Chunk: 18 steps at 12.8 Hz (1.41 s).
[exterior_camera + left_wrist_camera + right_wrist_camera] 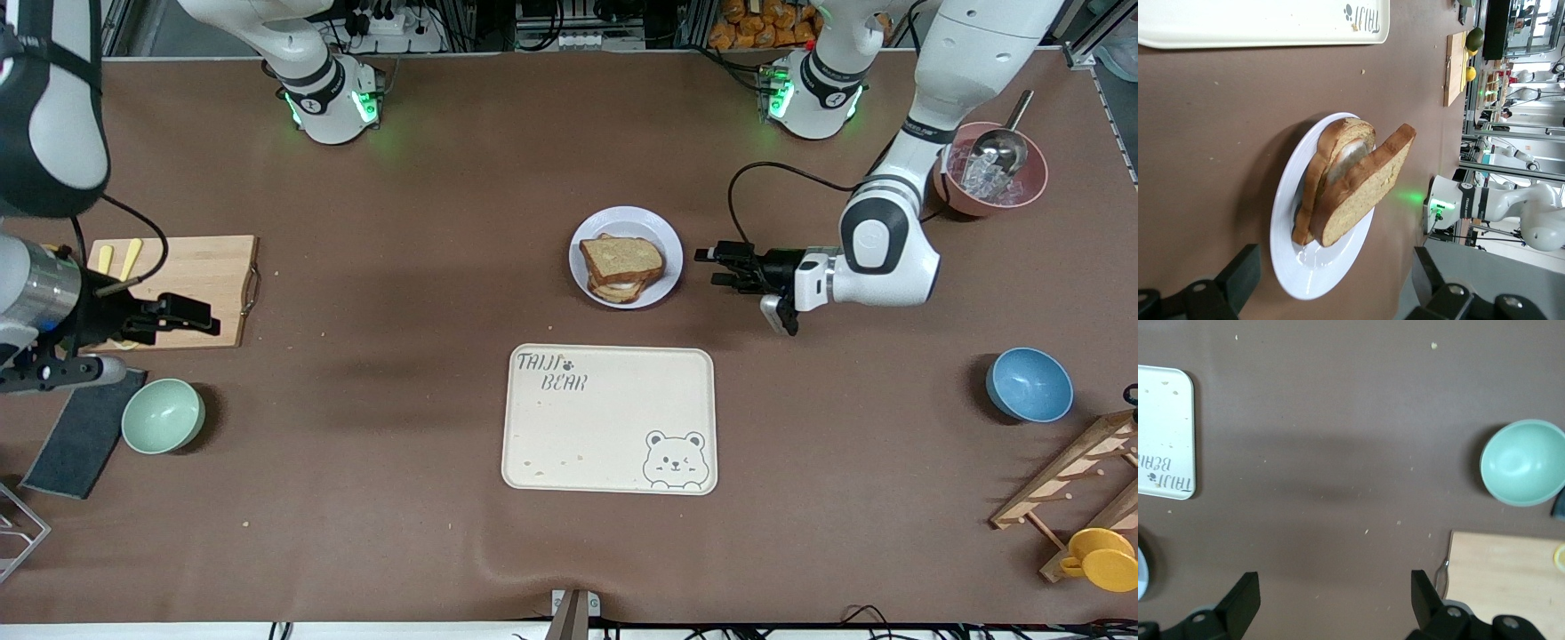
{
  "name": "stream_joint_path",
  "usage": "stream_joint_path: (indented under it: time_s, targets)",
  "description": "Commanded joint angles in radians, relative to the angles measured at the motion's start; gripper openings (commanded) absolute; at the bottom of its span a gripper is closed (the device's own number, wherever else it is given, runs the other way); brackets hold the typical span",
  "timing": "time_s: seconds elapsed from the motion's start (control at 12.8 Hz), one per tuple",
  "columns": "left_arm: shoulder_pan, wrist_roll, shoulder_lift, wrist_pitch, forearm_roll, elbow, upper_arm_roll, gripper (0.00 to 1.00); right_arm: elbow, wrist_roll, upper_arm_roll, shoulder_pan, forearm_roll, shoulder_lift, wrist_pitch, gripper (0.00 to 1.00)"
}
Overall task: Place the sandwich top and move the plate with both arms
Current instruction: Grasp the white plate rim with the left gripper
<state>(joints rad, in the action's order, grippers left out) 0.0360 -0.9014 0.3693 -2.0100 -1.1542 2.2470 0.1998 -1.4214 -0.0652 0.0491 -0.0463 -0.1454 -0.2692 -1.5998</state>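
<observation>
Only readable text: "TAIJI BEAR" printed on the tray, at the corner toward the robots and the right arm's end, with a paw mark after "TAIJI". Winking bear face at the diagonally facing corner. The wrist views catch parts of the same print. Nothing else is legible.

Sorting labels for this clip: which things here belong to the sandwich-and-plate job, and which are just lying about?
Job: sandwich top, on the sandwich; plate; left gripper, open beside the plate; right gripper, open, moving high up by the cutting board.

Lying about: bear tray, blue bowl, green bowl.
</observation>
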Motion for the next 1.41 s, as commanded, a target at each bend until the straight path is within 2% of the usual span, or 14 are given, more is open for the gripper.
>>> stream_joint_path:
  time_s: [0.0,0.16,0.31,0.62,0.86,1.02,1.33]
  targets:
    - [0.025,-0.062,0.025,-0.039,-0.044,0.008,0.003,1.00,-0.023,0.137,-0.135,0.095,0.059,0.076,0.044,1.00]
    - [0.013,-0.166,0.057,-0.039,-0.074,0.020,0.003,1.00,-0.043,0.139,-0.132,0.095,0.072,0.106,0.037,1.00]
    - [0.013,-0.218,0.077,-0.039,-0.126,0.031,0.004,1.00,-0.129,0.134,-0.111,0.077,0.075,0.175,-0.014,1.00]
    - [0.013,-0.335,0.111,-0.029,-0.245,0.066,0.004,1.00,-0.151,0.131,-0.095,0.066,0.102,0.199,-0.048,1.00]
    - [0.013,-0.358,0.122,-0.026,-0.245,0.077,0.004,1.00,-0.183,0.131,-0.095,0.068,0.102,0.220,-0.071,1.00]
    - [0.012,-0.398,0.129,-0.006,-0.246,0.092,0.004,1.00,-0.258,0.142,-0.094,0.056,0.105,0.281,-0.132,1.00]
    - [0.021,-0.416,0.143,0.020,-0.255,0.095,0.006,1.00,-0.199,0.140,-0.089,0.065,0.110,0.268,-0.112,1.00]
